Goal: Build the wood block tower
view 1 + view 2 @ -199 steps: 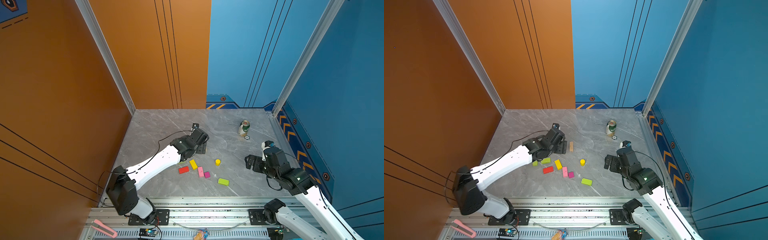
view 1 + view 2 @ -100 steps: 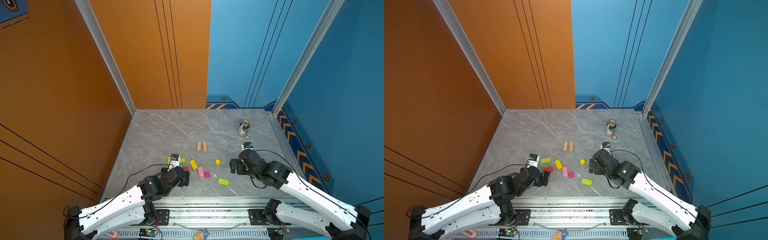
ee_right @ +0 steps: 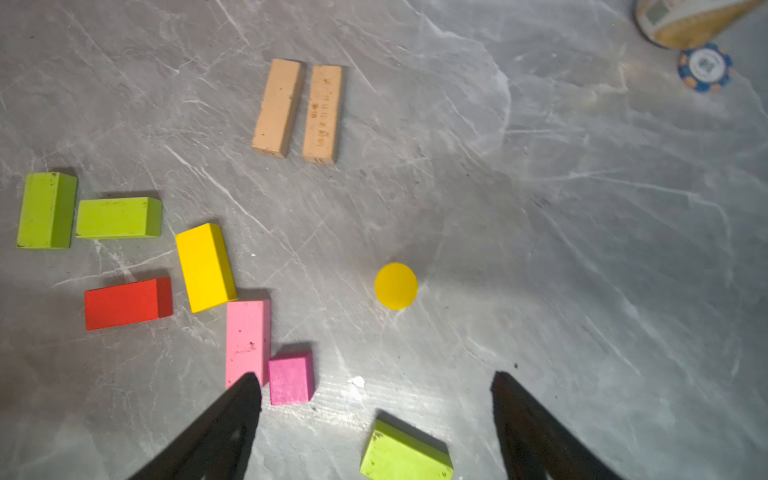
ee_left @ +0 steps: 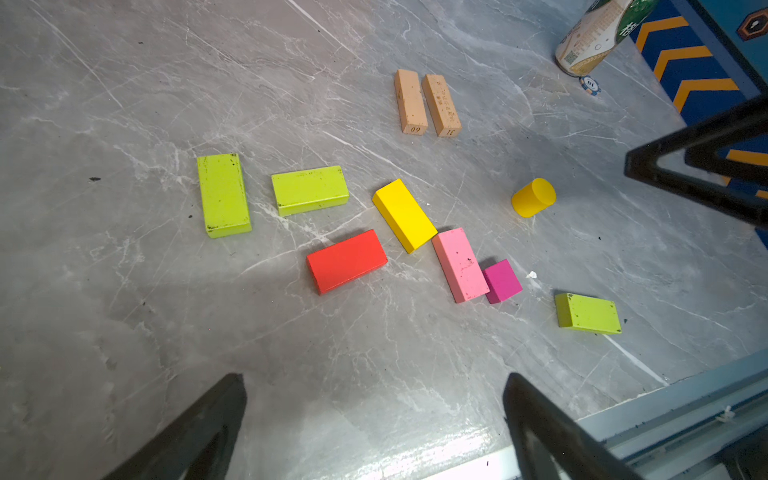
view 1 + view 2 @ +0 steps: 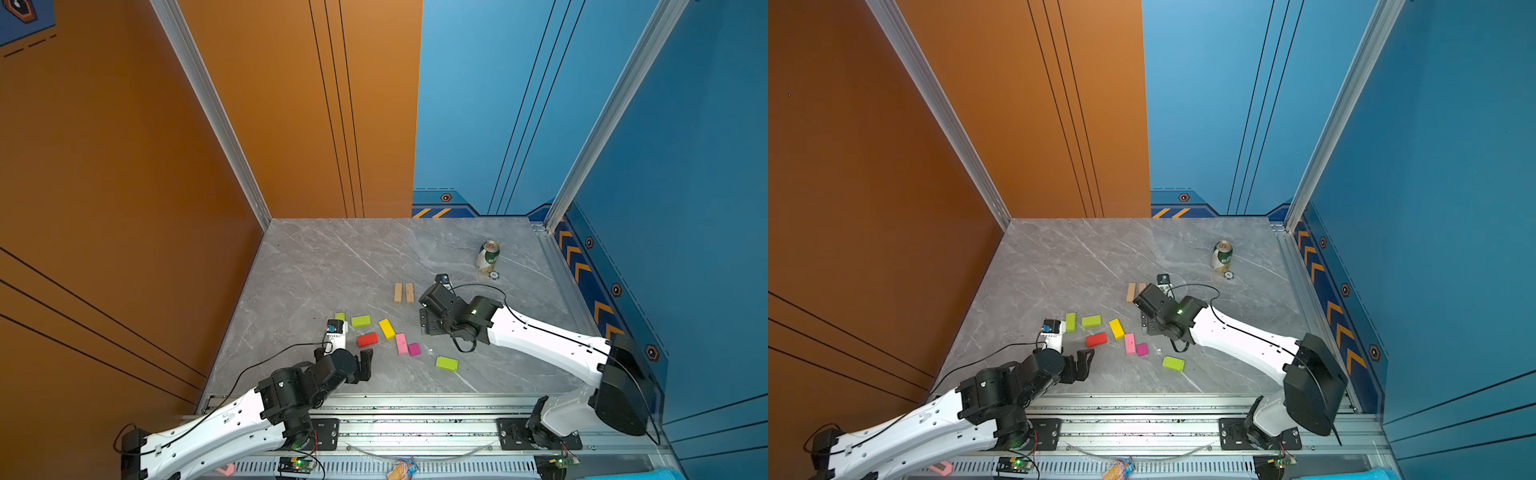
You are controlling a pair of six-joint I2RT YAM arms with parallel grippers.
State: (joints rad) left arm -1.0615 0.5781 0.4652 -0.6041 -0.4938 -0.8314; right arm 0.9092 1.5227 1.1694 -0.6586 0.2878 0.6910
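We count ten wood blocks [image 5: 367,339]: two tan bars [image 4: 410,102], three lime-green rectangles [image 4: 223,194], one yellow rectangle [image 4: 404,215], one red-orange rectangle [image 4: 347,261], one pink rectangle [image 4: 460,264], one magenta cube [image 4: 502,281], one yellow cylinder [image 4: 533,197]. Also one can [image 4: 598,37], one chip [image 4: 590,85].

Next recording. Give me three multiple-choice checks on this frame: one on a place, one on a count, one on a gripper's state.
1. The two tan bars are:
A. side by side, flat on the table
B. stacked crosswise
C. standing on end

2. Lime-green blocks in view:
A. one
B. three
C. five

3. The left gripper is:
A. shut on a tan bar
B. shut, empty
C. open, empty

Answers:
1 A: both wrist views show them lying parallel on the marble.
2 B: two lie close together and one lies apart.
3 C: its fingers stand wide apart with nothing between them.
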